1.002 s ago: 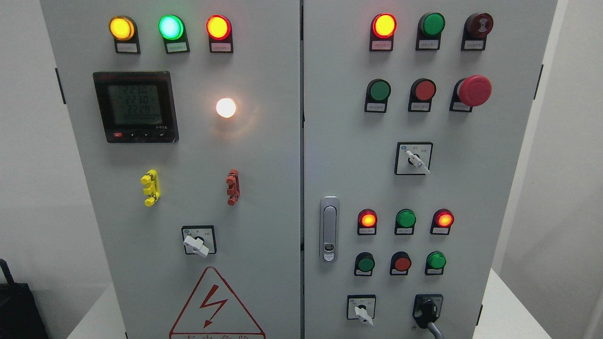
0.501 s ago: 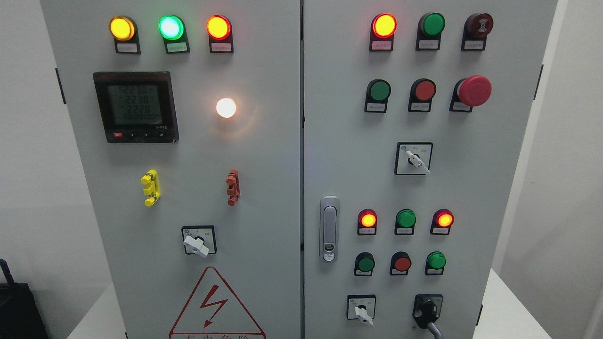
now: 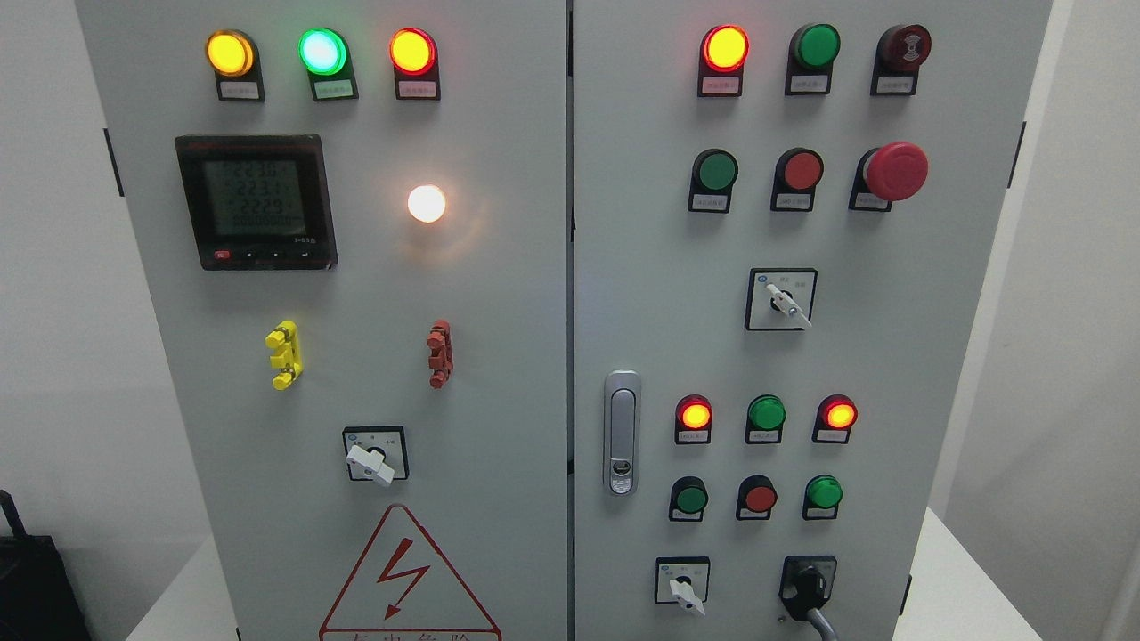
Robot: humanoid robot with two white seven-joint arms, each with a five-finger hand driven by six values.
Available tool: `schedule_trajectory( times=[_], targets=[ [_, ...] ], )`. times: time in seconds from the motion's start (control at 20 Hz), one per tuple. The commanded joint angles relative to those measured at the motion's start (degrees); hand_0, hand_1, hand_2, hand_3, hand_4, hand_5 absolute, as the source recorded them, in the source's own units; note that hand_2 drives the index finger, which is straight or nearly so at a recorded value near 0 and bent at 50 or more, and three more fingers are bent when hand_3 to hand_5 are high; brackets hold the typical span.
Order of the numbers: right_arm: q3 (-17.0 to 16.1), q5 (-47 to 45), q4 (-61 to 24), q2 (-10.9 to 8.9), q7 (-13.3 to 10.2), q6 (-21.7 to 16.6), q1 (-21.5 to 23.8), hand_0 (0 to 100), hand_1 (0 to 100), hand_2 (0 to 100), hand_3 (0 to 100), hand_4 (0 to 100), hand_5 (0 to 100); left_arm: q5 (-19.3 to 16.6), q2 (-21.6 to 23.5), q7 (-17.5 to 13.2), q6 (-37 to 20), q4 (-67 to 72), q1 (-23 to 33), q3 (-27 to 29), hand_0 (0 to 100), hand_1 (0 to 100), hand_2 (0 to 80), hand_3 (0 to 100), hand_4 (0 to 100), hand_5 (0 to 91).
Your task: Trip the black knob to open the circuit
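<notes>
The black knob [image 3: 809,588] sits at the lower right of the grey control cabinet [image 3: 570,294], on a black square plate, its handle pointing down and to the right. Neither of my hands or arms shows in the head view. Nothing touches the knob.
White selector switches [image 3: 684,591] [image 3: 787,304] [image 3: 371,463] sit on both doors. A red mushroom button [image 3: 895,171], lit indicator lamps [image 3: 725,48], a door latch [image 3: 622,433] and a digital meter [image 3: 256,201] also stand out. A black object [image 3: 31,583] is at the lower left.
The meter digits have changed slightly. The view has shifted barely to the left. Nothing else moved.
</notes>
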Motion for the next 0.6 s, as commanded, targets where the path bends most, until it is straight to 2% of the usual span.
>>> schedule_trajectory(
  times=[0.0, 0.55],
  targets=[
    [0.29, -0.02, 0.04, 0.37, 0.97, 0.03, -0.37, 0, 2, 7, 100, 95, 90, 0.08, 0.0, 0.0, -0.04, -1.43, 0.0, -0.01, 12, 39, 0.0, 0, 0, 0.0],
    [0.29, -0.02, 0.13, 0.45, 0.97, 0.03, -0.37, 0, 2, 7, 100, 96, 90, 0.0, 0.0, 0.0, -0.04, -1.43, 0.0, -0.01, 12, 39, 0.0, 0, 0, 0.0]
  ],
)
